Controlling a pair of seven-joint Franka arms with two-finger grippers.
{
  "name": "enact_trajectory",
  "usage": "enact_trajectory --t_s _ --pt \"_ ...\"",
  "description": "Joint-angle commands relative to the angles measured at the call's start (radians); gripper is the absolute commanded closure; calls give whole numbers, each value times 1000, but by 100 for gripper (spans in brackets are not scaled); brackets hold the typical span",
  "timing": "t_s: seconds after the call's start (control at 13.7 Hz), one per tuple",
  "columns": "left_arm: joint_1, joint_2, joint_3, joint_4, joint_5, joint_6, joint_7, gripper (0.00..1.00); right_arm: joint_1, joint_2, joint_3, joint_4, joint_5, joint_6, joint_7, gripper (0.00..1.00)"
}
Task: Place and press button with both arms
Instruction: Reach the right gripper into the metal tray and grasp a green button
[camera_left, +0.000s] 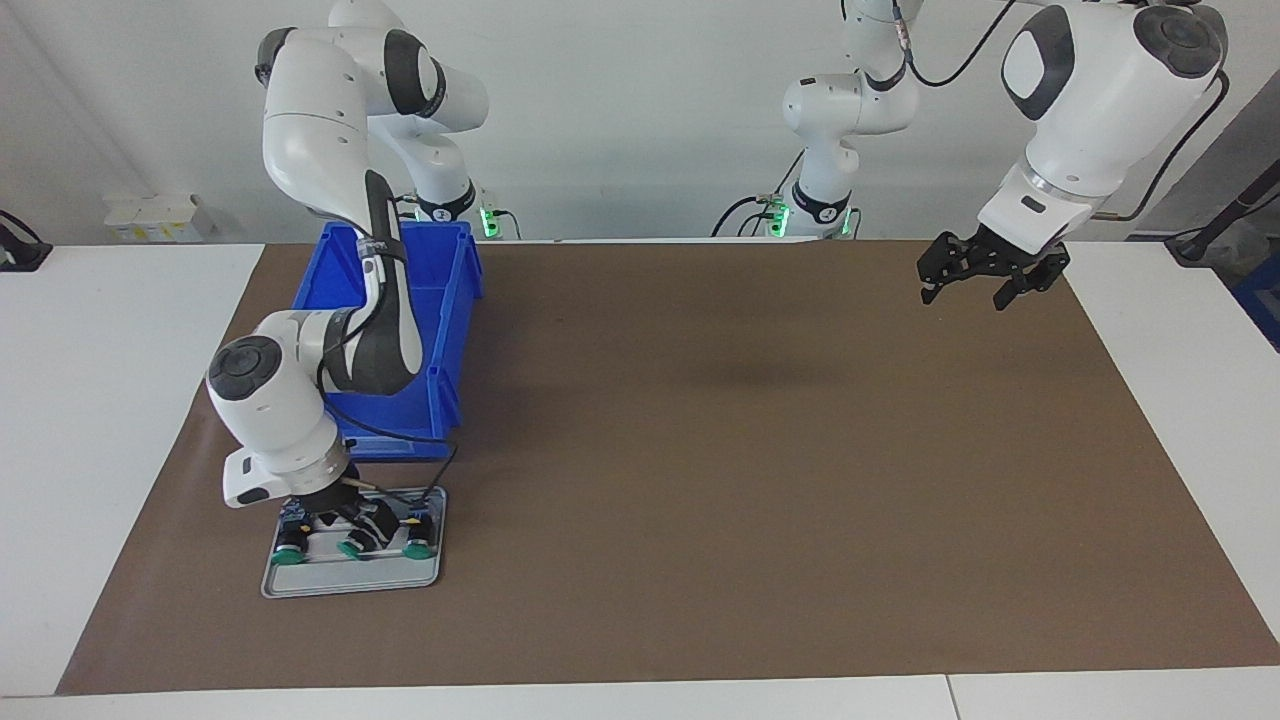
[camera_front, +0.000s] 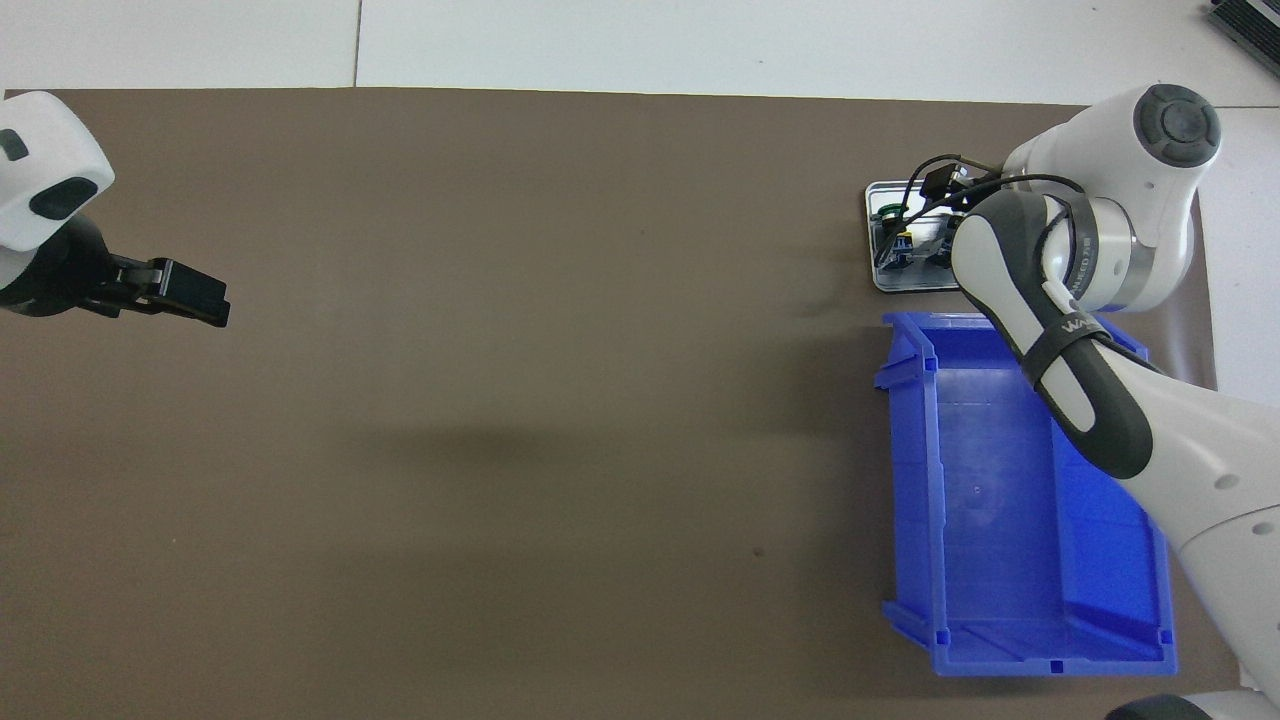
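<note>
So the brown mat (camera_left: 700, 450) is covering most of the table, and everything's sitting on it. The right arm (camera_left: 330, 180) is reaching over the blue bin (camera_left: 450, 300) and down onto the small metal tray (camera_left: 350, 578), which is lying just beside the bin, farther from the robots than it. The left arm (camera_left: 1090, 100) is waiting, hanging its left gripper (camera_left: 985, 280) over bare mat well apart from the bin, toward the left arm's end of the table, fingers spread wide with nothing in them. The right gripper (camera_left: 365, 528) is sitting down among the green-capped buttons on the tray, around the middle button (camera_left: 352, 548), but I honestly can't tell whether it's clenched on it. Two more buttons (camera_left: 288, 556) are flanking it, one on either side.
</note>
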Motion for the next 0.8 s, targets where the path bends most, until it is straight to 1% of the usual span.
enact_trajectory --t_s 0.0,0.22,0.29,0.36,0.44,0.51,0.73 --pt "10 -30 -4 -33 -2 2 2 0 -17 -51 12 -75 11 2 13 2" --pt "10 -30 -4 -33 -2 2 2 0 -17 -69 12 -121 11 10 11 10" --pt "10 -30 -4 -33 -2 2 2 0 -18 -71 12 -125 11 10 8 16" --pt "10 -30 -4 -33 -2 2 2 0 -18 -72 12 -128 11 10 7 29" --pt "10 -30 -4 -33 -2 2 2 0 -20 -74 14 -129 11 10 -1 74" --pt "10 -30 -4 -33 -2 2 2 0 -20 -74 12 -128 12 10 -6 100" --pt "10 -30 -4 -33 -2 2 2 0 -29 -72 12 -108 9 10 -13 100"
